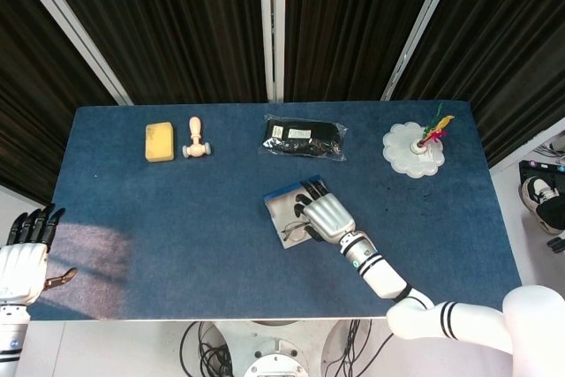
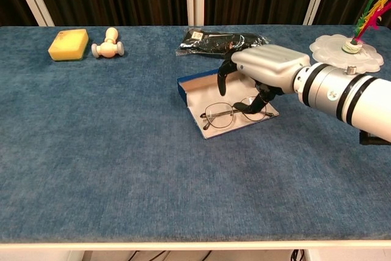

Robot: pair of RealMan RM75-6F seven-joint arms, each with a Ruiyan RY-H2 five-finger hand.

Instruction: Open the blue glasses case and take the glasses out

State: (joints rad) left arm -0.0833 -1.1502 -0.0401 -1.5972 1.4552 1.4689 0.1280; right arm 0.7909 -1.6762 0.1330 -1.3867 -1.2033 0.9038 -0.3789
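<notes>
Glasses are lying in the open blue case mid-table, w/ the right hand hovering over them, fingers curling down apart, holding nothing. Left hand is sitting off the table's left edge, fingers spread. Black packet is lying just behind the case.

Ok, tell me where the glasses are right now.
The glasses lie in the open blue glasses case near the table's middle, in front of the black packet. The right hand hovers over them with fingers curled down.
</notes>
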